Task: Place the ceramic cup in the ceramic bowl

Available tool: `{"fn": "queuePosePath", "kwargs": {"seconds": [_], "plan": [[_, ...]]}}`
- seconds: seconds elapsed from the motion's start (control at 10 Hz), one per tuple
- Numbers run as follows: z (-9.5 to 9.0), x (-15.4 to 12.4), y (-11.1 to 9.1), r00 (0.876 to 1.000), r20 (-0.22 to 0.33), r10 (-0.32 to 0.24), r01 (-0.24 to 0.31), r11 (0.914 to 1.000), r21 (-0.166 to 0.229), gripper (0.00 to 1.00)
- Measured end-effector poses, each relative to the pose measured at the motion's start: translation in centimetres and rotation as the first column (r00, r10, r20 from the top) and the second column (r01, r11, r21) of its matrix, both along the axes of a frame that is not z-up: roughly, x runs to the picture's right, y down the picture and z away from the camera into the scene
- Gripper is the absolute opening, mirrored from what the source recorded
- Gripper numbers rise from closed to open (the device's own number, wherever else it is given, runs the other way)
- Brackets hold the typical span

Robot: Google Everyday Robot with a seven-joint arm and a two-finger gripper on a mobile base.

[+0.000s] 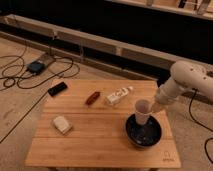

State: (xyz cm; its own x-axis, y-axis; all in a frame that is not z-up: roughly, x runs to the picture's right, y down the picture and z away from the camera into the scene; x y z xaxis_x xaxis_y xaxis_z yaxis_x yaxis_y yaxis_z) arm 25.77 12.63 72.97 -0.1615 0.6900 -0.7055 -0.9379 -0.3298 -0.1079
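Note:
The pale ceramic cup (142, 112) is upright over the far part of the dark ceramic bowl (145, 136), its base still above the bowl. The bowl sits at the right of the wooden table (95, 145). My gripper (151, 107) comes in from the right on the white arm (185, 80) and is shut on the cup's right side.
A flat whitish block (62, 124) lies at the table's left. A reddish-brown object (92, 98) and a white tube-like package (119, 95) lie at the back middle. A black device (57, 89) sits at the back left corner. Cables (20, 75) cover the floor on the left.

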Motion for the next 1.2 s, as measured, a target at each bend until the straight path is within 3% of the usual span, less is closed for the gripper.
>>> {"fn": "queuePosePath", "kwargs": {"seconds": [0.3, 0.9, 1.1, 1.2], "plan": [[0.8, 1.0, 2.6, 0.999, 0.037, -0.003, 0.003, 1.0, 0.001, 0.04], [2.9, 1.3, 4.9, 0.994, 0.108, 0.023, -0.026, 0.9992, 0.03, 0.64], [2.9, 1.5, 5.1, 0.992, 0.121, 0.021, -0.026, 0.999, 0.037, 0.79], [2.8, 1.6, 5.3, 0.992, 0.128, 0.018, -0.023, 0.9989, 0.04, 0.8]]}}
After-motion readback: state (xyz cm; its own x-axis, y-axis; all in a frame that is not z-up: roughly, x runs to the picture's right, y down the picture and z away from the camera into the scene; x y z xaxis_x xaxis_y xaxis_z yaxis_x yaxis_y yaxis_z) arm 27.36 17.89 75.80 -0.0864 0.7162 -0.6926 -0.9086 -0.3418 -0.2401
